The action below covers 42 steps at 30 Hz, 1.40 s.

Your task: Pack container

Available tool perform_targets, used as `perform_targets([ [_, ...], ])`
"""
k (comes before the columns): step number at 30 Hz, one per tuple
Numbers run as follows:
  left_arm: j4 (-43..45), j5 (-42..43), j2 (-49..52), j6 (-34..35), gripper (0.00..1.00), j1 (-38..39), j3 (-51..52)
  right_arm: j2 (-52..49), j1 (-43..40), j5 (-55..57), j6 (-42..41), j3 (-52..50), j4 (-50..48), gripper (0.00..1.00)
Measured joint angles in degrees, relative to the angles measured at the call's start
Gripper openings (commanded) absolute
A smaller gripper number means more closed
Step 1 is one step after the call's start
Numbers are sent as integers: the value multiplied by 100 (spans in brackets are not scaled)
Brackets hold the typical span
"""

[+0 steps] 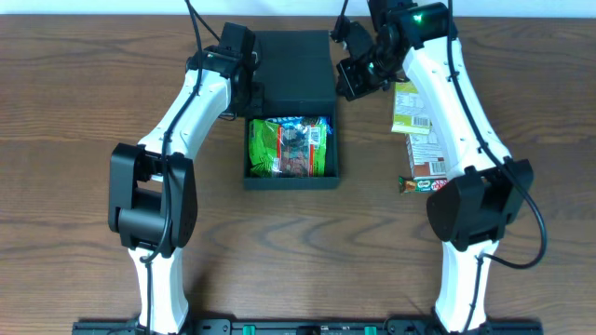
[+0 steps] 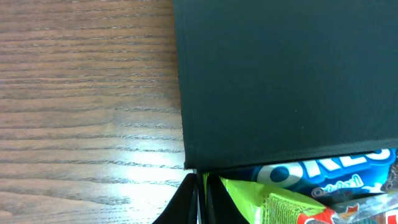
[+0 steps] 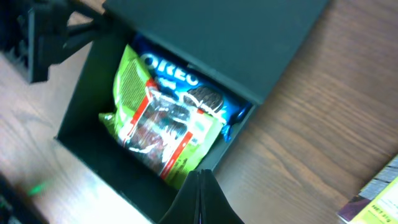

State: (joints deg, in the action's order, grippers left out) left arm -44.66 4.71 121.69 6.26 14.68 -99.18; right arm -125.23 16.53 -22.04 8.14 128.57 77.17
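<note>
At the middle of the bench (image 1: 84, 112), a little toward its far edge: the container (image 1: 291, 180), black, rectangular, standing open. Behind it, the lid (image 1: 296, 67), folded back flat on the wood and joined to the box along the far wall. Inside, a green bag (image 1: 277, 149) with a red and clear panel, filling most of the space. Under the far end of the bag, against the hinge side, a blue biscuit packet (image 1: 305, 122), only partly visible.

At the left side of the container, near the corner where lid and box meet: the left pincer (image 2: 200, 198), fingers pressed together with only a thin line between them. Impossible to tell from the wrist view whether anything thin is caught there. Just beside the tips, the edge of the green bag.

At the right side of the lid, above the wood: the right pincer (image 3: 200, 186), also closed tight and holding nothing. Seen from its wrist camera, pointed toward the near right wall of the box.

Farther right, apart from the container and partly under the right arm: a green box (image 1: 406, 104), then a brown and white carton (image 1: 426, 156), then a small bar (image 1: 416, 184) nearest to the front.
</note>
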Motion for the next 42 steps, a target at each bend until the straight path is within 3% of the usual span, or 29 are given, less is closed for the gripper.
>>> perform_targets([
  [13,11,109,4,144,6,-33,0,2,387,-319,295,-245,188,1],
  [26,7,160,4,256,6,-44,0,0,695,-927,273,-1685,-1611,1],
  [31,0,199,4,271,6,-61,0,0,872,-715,-57,-2138,-2586,1],
  [42,-2,221,4,273,6,-66,0,0,1001,-133,-439,-2671,-3582,1],
])
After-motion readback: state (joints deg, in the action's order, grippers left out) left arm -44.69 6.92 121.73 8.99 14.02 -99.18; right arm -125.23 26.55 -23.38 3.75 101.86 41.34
